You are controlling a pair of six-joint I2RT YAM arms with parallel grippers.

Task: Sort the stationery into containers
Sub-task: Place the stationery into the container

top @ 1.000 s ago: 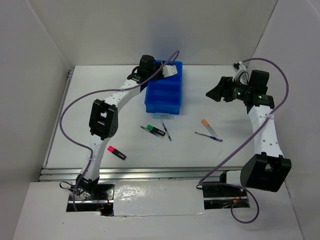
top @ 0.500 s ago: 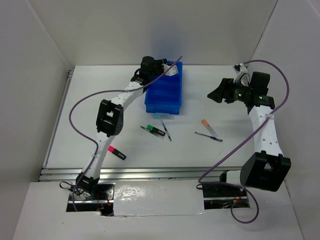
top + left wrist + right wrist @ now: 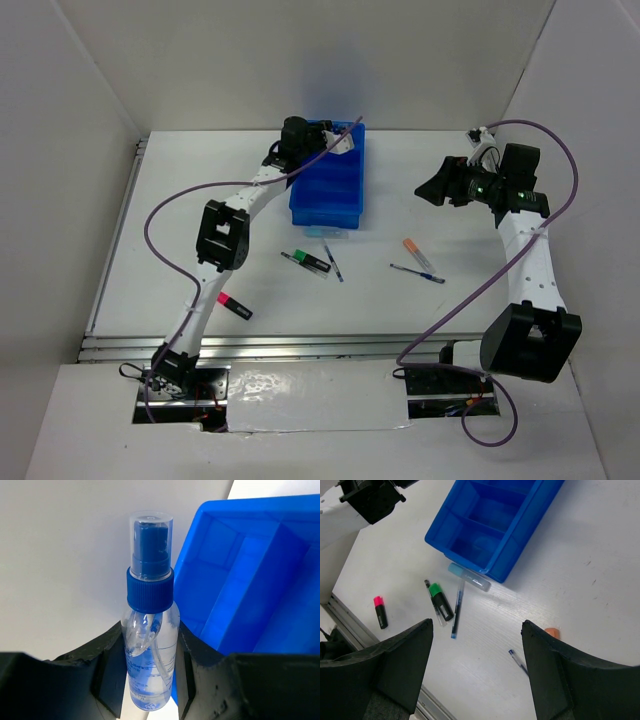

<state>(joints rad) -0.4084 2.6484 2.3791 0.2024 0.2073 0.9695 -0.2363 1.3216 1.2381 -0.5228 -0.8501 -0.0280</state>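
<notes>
My left gripper [image 3: 332, 140] is shut on a small clear bottle [image 3: 150, 630] with a blue cap and holds it at the far left corner of the blue divided tray [image 3: 352, 205]. In the left wrist view the bottle stands just left of the tray's wall [image 3: 200, 580]. My right gripper [image 3: 432, 186] is open and empty, raised above the table to the right of the tray. In the right wrist view [image 3: 476, 630] it looks down on the tray [image 3: 495, 565], a green highlighter [image 3: 441, 601], a blue pen [image 3: 457, 610] and a pink highlighter [image 3: 380, 611].
In front of the tray lie a pale blue-capped clear tube [image 3: 325, 233], a dark pen [image 3: 296, 259], the green highlighter [image 3: 315, 262] and a blue pen [image 3: 333, 262]. An orange highlighter [image 3: 415, 250] and another blue pen [image 3: 418, 273] lie to the right. The pink highlighter [image 3: 233, 305] lies near the front left.
The left arm's elbow has swung to the right while its gripper stays with the bottle at the tray's far end. The right arm has not moved.
</notes>
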